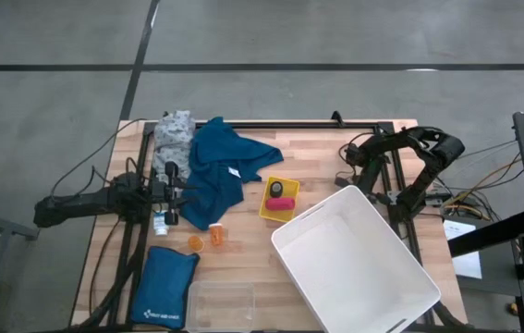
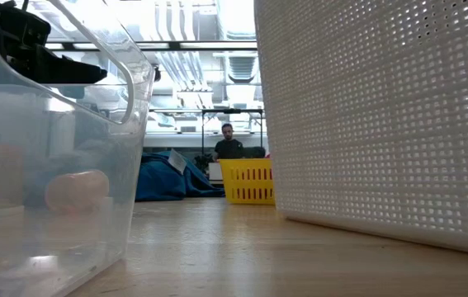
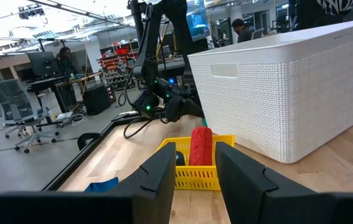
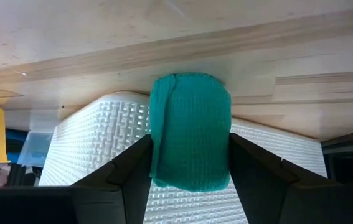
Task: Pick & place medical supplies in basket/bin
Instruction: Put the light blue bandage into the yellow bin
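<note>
Seen from above, the large white perforated plastic bin (image 1: pixel 359 264) sits tilted on the wooden table (image 1: pixel 243 254). Just beside the bin's far-left corner is a small yellow slotted basket (image 1: pixel 279 198) holding a pink bandage roll (image 1: pixel 279 203) and a dark bandage roll (image 1: pixel 277 189). Farther left of the bin lies a crumpled blue cloth garment (image 1: pixel 219 169), with a grey dotted cloth (image 1: pixel 176 132) against its far edge. Two orange pill bottles (image 1: pixel 217 238) lie on the wood left of the bin, a small white bottle (image 1: pixel 161 222) beyond them, and a blue padded pouch with white print (image 1: pixel 164 287) beside a clear plastic container (image 1: pixel 220 305). The left gripper (image 1: pixel 175 192) hovers at the garment's left edge; the right gripper (image 1: pixel 354 171) hangs near the bin's far corner.

At table height, the bin's wall fills the right side, the yellow basket stands just left of it, and the garment is heaped farther left. A person (image 2: pixel 230 142) sits in the room beyond.

The left wrist camera looks past its own fingers, parted with nothing between them, toward the basket and the upright pink roll.

The right wrist camera shows the right gripper's fingers pinching a teal bandage roll (image 4: pixel 190 130) between them, held low beside the bin's outer wall.
</note>
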Controlling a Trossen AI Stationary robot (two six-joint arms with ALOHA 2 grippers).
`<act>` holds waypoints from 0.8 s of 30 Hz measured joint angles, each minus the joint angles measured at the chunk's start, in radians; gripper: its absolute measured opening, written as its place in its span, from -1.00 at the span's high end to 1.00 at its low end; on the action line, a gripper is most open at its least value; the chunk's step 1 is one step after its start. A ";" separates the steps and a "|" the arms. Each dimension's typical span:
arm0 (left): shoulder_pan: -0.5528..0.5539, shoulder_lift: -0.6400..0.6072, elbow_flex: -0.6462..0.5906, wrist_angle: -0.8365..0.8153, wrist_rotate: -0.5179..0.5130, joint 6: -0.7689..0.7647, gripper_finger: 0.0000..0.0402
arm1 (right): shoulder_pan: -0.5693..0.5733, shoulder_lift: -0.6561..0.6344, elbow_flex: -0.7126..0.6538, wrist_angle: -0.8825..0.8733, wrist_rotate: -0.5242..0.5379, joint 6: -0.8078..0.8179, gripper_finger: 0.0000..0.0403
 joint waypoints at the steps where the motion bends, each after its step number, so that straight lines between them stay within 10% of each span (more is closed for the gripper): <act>1: 0.000 0.000 0.000 0.000 0.000 0.000 0.41 | 0.000 0.000 0.004 0.000 -0.001 -0.003 0.06; 24: 0.000 0.000 0.000 0.000 0.000 0.000 0.41 | -0.005 0.000 0.170 -0.003 0.059 -0.088 0.06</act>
